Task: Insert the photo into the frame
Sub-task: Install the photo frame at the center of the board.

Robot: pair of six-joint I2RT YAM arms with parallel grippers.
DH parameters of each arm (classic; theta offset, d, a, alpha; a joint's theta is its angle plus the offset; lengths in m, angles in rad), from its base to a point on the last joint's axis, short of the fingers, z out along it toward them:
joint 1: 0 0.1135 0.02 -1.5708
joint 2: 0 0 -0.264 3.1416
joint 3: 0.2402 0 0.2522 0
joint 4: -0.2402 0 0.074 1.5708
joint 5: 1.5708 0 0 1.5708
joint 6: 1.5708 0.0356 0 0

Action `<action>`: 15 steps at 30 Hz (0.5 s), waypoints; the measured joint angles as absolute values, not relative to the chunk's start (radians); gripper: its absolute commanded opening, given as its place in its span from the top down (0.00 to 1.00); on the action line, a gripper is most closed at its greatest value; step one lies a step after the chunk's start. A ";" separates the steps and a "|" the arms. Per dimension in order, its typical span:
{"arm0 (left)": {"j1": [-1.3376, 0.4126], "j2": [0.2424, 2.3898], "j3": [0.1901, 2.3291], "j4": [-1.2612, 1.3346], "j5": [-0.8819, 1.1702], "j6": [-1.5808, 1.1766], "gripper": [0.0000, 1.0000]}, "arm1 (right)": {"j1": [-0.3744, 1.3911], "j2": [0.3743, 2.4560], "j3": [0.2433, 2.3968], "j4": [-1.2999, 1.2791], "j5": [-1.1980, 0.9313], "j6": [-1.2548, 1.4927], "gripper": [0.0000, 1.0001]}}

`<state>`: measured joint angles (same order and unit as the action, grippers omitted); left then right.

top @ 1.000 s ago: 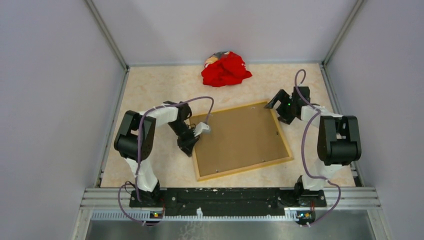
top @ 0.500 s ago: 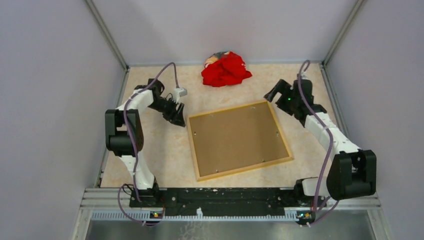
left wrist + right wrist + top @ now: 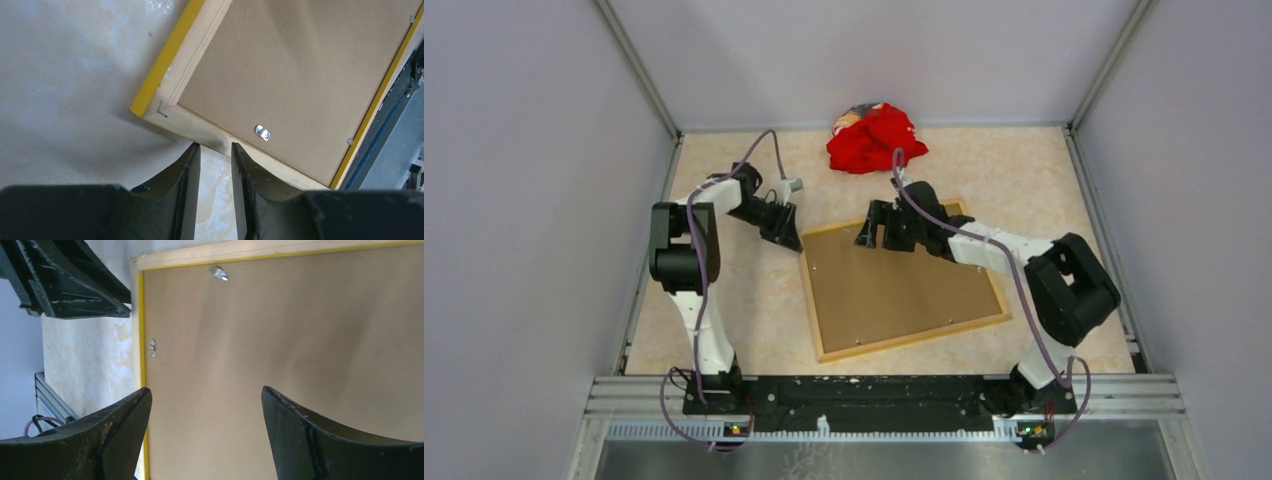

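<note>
The frame [image 3: 914, 337] lies face down on the table, pale wood back up, with a yellow rim [image 3: 165, 60]. A brown backing panel [image 3: 899, 285] fills it, held by small metal clips [image 3: 262, 132]. The photo is hidden or out of view. My left gripper [image 3: 786, 232] sits low at the frame's far-left corner. Its jaws are open a narrow gap [image 3: 216, 146], with only table between them and the tips just short of the wood. My right gripper [image 3: 871, 228] hovers wide open [image 3: 206, 392] over the panel's far-left part [image 3: 280, 330], holding nothing.
A crumpled red cloth [image 3: 876, 138] lies at the back of the table, just beyond the frame. Grey walls with metal rails close in the table on three sides. In the right wrist view the left gripper's fingers [image 3: 70, 285] show beside the frame's corner.
The left arm left the frame's left edge and went to its far-left corner, and its jaws parted. The right arm swung from the frame's far-right corner leftward over the panel.
</note>
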<state>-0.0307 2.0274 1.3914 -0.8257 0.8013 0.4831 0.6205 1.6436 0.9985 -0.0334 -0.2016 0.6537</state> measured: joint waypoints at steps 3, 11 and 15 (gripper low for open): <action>-0.031 2.040 1.391 -0.812 0.805 0.473 0.73 | 0.664 1.719 1.055 0.005 -0.218 0.657 0.24; -0.021 2.060 1.393 -0.811 0.838 0.439 0.83 | 0.746 1.902 1.208 0.105 -0.273 0.671 0.27; -0.022 2.060 1.393 -0.808 0.841 0.430 0.87 | 0.772 1.966 1.231 0.120 -0.288 0.680 0.27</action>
<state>-0.0216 2.0602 1.3933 -0.8082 0.8413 0.4301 0.7715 1.9659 1.2312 0.1204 -0.2878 0.6804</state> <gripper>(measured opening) 0.160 0.730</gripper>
